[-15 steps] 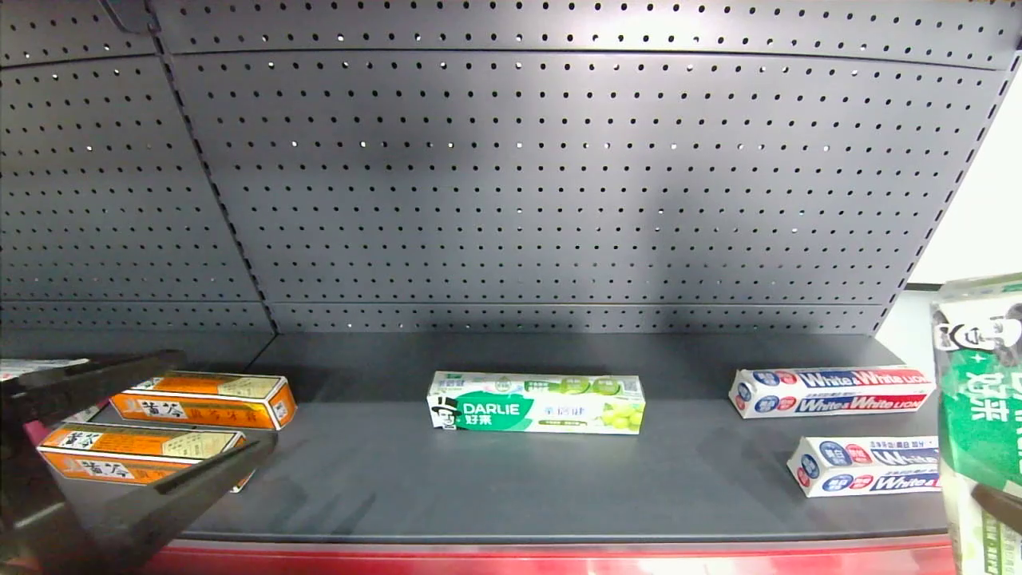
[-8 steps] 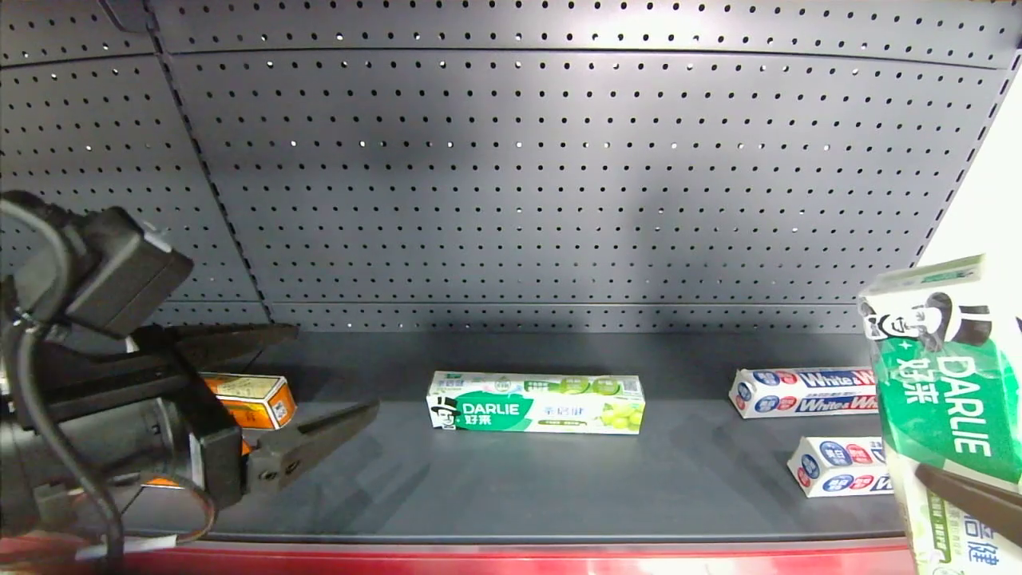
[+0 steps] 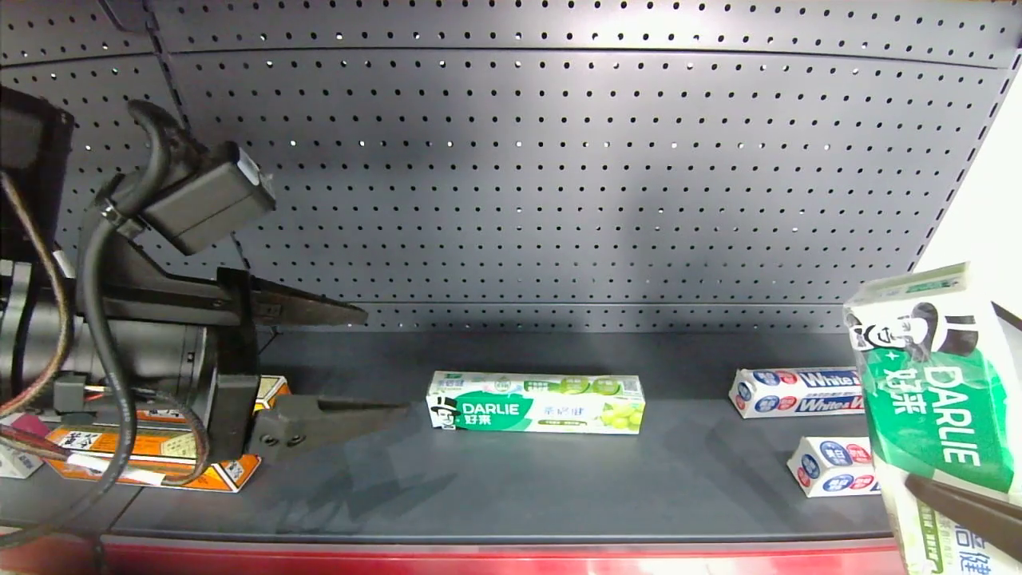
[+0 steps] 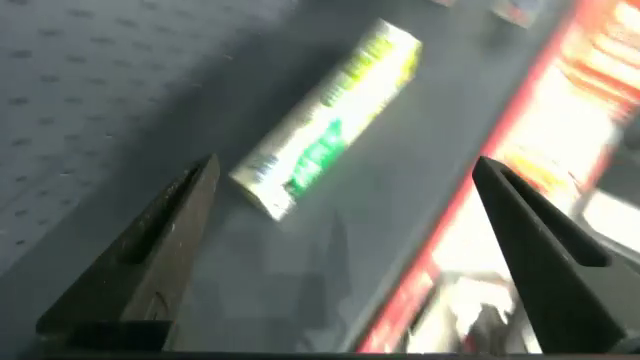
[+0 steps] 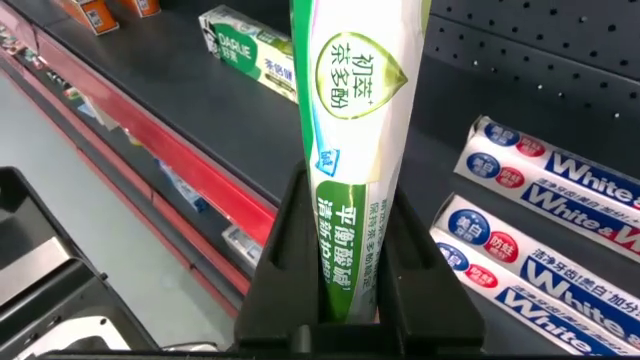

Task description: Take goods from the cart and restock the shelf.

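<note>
Shelf (image 3: 519, 495), left to right.
Orange boxes (image 3: 152, 471): lying flat.
Left gripper (image 3: 385, 363): fingers wide apart, empty, tips short of the green box.
Green box (image 3: 535, 402): centre, flat.
White boxes (image 3: 798, 390): two, flat.
Right gripper (image 5: 348, 250): clamped on second green box (image 3: 926, 391), upright, at shelf's right end.

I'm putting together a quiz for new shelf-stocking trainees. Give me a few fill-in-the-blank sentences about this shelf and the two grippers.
1. The right gripper is shut on a ____-and-white toothpaste box.
2. The left gripper has its jaws ____.
3. On the shelf, the orange boxes lie at the ____ end.
Missing words: green; open; left.
</note>
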Controlling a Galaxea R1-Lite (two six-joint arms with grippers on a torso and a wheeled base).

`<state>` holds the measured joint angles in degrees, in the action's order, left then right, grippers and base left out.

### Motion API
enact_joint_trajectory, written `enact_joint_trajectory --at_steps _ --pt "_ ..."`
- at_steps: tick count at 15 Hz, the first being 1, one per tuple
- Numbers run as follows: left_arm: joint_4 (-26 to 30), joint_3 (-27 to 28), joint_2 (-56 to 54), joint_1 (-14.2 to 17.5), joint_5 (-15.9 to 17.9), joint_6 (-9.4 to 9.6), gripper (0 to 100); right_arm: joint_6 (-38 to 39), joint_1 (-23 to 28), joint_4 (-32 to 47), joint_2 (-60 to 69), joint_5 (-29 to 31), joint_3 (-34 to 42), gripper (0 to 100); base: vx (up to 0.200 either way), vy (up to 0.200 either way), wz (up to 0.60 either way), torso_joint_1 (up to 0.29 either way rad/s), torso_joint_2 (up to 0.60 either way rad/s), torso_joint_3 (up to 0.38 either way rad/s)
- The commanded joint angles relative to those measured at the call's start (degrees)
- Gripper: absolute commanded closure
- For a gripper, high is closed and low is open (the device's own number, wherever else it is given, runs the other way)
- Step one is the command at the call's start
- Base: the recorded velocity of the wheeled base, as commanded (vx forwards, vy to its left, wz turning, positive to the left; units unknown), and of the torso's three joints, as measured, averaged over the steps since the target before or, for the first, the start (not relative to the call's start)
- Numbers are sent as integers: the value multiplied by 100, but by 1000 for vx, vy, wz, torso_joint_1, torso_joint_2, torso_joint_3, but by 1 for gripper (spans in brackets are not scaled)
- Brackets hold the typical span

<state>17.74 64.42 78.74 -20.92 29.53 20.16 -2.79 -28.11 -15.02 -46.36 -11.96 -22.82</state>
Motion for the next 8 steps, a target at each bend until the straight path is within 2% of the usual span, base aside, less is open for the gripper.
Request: enact_joint_trajectory --at_steps 1,5,8 --pt "476 414 467 448 326 699 0 -2 -19 -1 -31 -8 6 100 0 0 0 0 0 0" --pt "670 493 493 413 458 735 0 -2 -10 -1 -5 -8 15 100 0 0 0 0 0 0" --pt "678 1143 994 352 484 866 0 -11 -10 -1 -5 -8 41 100 0 0 0 0 0 0"
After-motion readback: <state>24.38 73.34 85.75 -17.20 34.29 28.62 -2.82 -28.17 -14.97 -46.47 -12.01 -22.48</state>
